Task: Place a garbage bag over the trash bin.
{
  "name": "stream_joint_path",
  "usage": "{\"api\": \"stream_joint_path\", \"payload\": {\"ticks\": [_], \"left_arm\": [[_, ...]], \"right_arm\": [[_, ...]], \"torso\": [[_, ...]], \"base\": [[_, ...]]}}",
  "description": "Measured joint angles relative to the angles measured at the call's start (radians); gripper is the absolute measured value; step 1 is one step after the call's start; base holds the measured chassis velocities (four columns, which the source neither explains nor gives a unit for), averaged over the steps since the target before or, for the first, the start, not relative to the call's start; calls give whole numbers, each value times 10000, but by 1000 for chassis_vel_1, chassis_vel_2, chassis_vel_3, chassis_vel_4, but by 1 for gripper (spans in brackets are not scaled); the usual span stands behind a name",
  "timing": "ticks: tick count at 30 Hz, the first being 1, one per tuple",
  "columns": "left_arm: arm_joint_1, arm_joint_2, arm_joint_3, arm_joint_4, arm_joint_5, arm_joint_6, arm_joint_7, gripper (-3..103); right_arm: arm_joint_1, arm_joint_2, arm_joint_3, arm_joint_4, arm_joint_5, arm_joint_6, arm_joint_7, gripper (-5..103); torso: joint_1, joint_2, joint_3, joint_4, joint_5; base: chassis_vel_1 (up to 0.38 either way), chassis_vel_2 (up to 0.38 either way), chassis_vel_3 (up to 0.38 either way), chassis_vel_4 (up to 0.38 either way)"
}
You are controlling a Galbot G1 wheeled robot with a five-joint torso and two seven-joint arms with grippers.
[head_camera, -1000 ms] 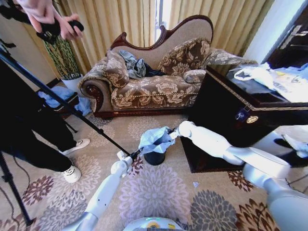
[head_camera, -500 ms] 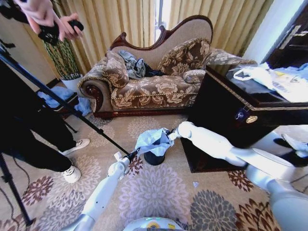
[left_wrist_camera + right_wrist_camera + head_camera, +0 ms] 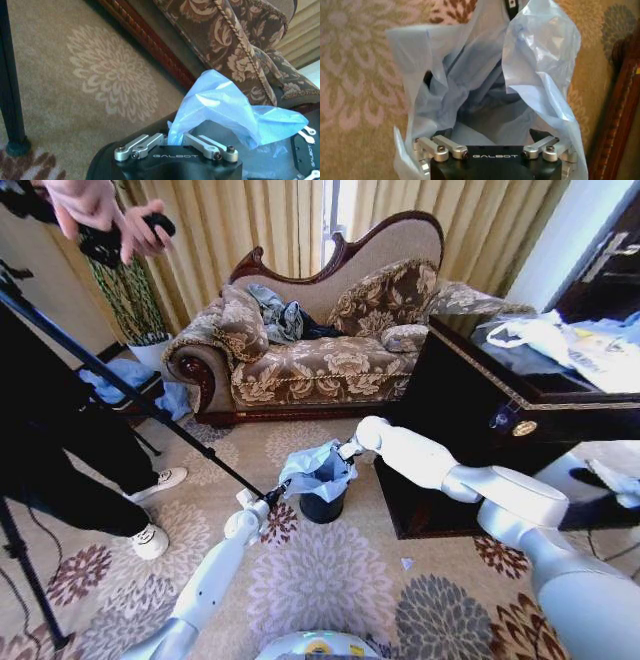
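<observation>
While the thin, crinkly pale blue translucent garbage bag [image 3: 317,468] hangs at the centre of the head frame, draped over the small glossy black cylindrical trash bin [image 3: 321,508] on the flowered carpet [image 3: 330,580], the left gripper pinches its rim. The left gripper [image 3: 277,494] is clenched on the bag's lower-left edge; the right gripper [image 3: 347,450] is wide open inside its upper-right edge, spreading the mouth.

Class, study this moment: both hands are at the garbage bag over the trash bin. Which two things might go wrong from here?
1. The left hand pinches only an edge of the thin garbage bag; that grip may slip or tear the plastic.
2. The trash bin is small and stands loose on the carpet; with the right hand also spreading the bag, it may tip.
</observation>
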Motion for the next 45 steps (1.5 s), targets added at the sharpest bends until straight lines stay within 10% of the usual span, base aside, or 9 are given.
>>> {"api": "stream_joint_path", "payload": {"ticks": [30, 45], "left_arm": [[-200, 199, 60, -351, -48, -30, 77, 12], [4, 243, -85, -280, 5, -113, 139, 12]], "right_arm": [[-651, -1878, 131, 2400, 1501, -628, 287, 100], [-2295, -2293, 452, 2773, 1386, -787, 2044, 100]], "torso": [[0, 0, -1, -2, -1], [0, 1, -1, -1, 1]], "base": [[0, 0, 0, 0], [0, 0, 0, 0]]}}
